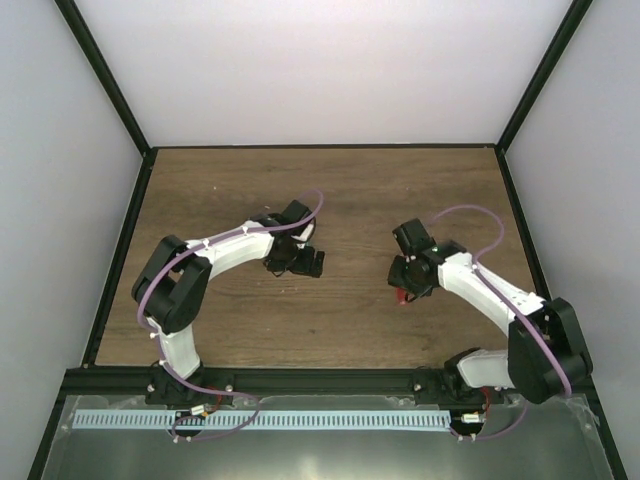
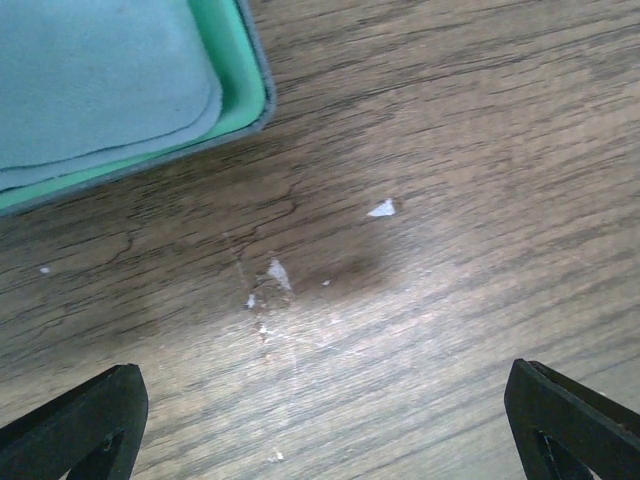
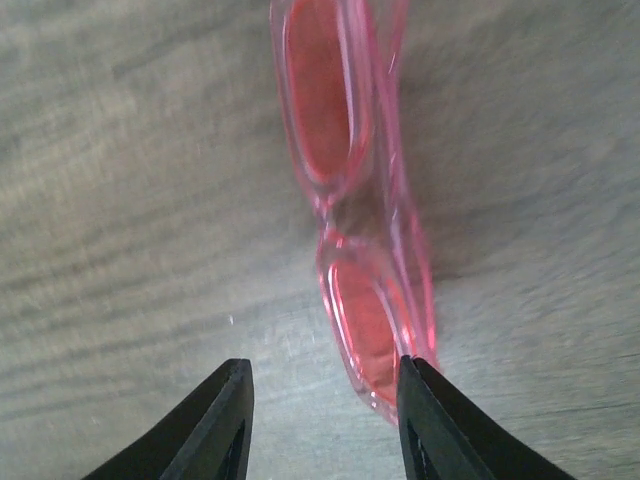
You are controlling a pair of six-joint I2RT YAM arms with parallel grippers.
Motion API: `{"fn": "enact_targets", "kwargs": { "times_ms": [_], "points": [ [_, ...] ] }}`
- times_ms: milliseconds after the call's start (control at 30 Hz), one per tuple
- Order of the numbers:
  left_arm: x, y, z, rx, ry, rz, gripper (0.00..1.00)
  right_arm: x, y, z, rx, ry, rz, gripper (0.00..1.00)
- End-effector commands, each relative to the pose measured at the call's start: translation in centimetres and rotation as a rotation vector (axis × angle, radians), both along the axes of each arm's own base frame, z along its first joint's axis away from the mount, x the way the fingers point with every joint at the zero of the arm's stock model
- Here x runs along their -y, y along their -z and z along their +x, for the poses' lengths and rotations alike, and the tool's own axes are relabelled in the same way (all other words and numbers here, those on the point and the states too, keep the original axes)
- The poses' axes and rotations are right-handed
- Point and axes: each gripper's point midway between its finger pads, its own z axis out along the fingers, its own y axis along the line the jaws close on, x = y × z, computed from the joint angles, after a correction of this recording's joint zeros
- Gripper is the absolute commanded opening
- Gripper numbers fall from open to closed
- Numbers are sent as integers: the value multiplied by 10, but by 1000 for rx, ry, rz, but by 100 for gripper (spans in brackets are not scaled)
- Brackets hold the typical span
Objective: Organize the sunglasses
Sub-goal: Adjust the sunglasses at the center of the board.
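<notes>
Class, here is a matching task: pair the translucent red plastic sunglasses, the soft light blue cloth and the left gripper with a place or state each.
Things:
1. translucent red plastic sunglasses
2. soft light blue cloth
3. left gripper

Places or states:
A. lying inside the green-lined case
B. wide open above the bare wooden table
C. on the wood, at the fingertips of the right gripper

Pairs: 1-C, 2-A, 3-B.

Wide-apart fingers (image 2: 80, 430), cloth (image 2: 100, 90) in case (image 2: 248, 95)
</notes>
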Motion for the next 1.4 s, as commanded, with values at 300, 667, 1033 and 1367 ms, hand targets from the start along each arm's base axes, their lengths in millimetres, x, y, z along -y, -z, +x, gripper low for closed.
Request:
{"fn": "enact_targets", "kwargs": {
  "times_ms": [300,667,1033,1367],
  "points": [
    [11,-20,-2,24,43,-87,100,-9,-1,6,107,-65,175,41],
    [13,-20,-1,20,37,-98,100,22,0,6,105,1,83,41],
    [9,-13,-3,5,41,-74,100,20,26,-4,53,-11,113,30],
    [8,-10,-5,-3,45,-68,100,20,29,-5,47,-8,114,12]
  ]
}}
